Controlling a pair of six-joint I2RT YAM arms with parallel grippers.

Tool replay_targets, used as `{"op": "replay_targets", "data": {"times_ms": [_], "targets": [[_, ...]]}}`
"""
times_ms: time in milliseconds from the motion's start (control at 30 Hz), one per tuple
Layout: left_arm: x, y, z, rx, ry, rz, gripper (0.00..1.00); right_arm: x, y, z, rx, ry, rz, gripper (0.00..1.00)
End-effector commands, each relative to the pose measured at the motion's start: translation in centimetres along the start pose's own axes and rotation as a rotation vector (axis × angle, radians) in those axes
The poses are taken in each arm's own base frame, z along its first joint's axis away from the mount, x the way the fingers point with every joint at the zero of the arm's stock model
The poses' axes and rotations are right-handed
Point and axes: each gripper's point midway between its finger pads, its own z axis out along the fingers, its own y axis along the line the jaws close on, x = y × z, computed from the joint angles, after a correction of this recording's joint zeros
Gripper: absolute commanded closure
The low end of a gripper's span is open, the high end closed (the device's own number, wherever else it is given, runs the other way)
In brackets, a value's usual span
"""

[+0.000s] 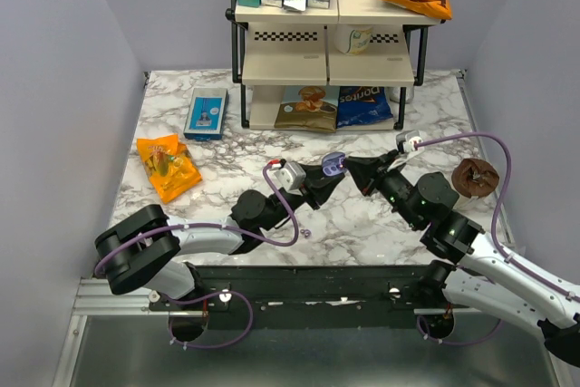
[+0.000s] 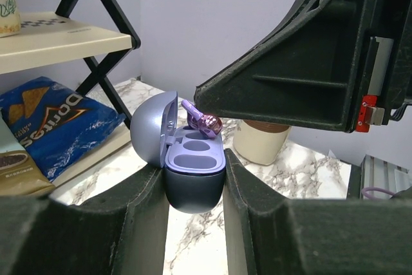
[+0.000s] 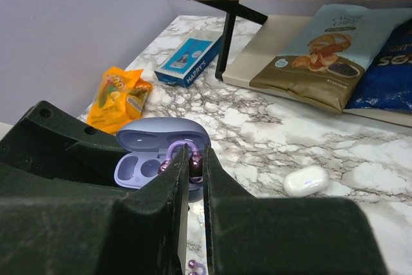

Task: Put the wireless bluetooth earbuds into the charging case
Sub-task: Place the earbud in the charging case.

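The charging case (image 2: 193, 178) is lavender-blue with its lid (image 2: 152, 132) open, and it is held above the table between the fingers of my left gripper (image 2: 193, 188). It also shows in the top view (image 1: 333, 166) and in the right wrist view (image 3: 143, 159). My right gripper (image 3: 195, 159) is shut on one lavender-purple earbud (image 3: 196, 167). It holds the earbud (image 2: 205, 121) right over the case's far slot, and I cannot tell whether the two touch. The near slots look empty. The second earbud (image 3: 195, 266) lies on the marble below the right gripper.
A white oval case (image 3: 306, 180) lies on the marble. A shelf rack (image 1: 326, 52) holds a Doritos bag (image 1: 364, 106) and a brown snack bag (image 1: 306, 108). A blue box (image 1: 207, 112) and an orange bag (image 1: 168, 166) lie at left, and a brown round object (image 1: 475, 177) at right.
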Motion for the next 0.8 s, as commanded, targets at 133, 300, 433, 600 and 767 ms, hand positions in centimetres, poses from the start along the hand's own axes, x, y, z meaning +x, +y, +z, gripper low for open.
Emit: {"op": "replay_targets", "data": {"times_ms": [133,300,433,600,767], "targets": [[-3.28,-0.31,0.55,0.001,-0.137,0.0,1.0,0.96,0.31,-0.02,-0.016,0.033,-0.002,0.93],[-3.36,-0.38,0.62,0.003,-0.14,0.001,1.0,0.98,0.47,0.07,-0.02,0.041,-0.003,0.85],[-3.27,-0.49,0.62,0.005,-0.138,0.001,1.0,0.94,0.47,0.07,-0.02,0.041,0.0,0.78],[-3.3,-0.62,0.63,0.008,-0.14,0.0,1.0,0.59,0.74,0.08,-0.027,0.039,0.006,0.7],[-3.36,-0.63,0.71,0.009,-0.143,0.0,1.0,0.43,0.78,0.04,-0.024,0.039,0.007,0.64]]}}
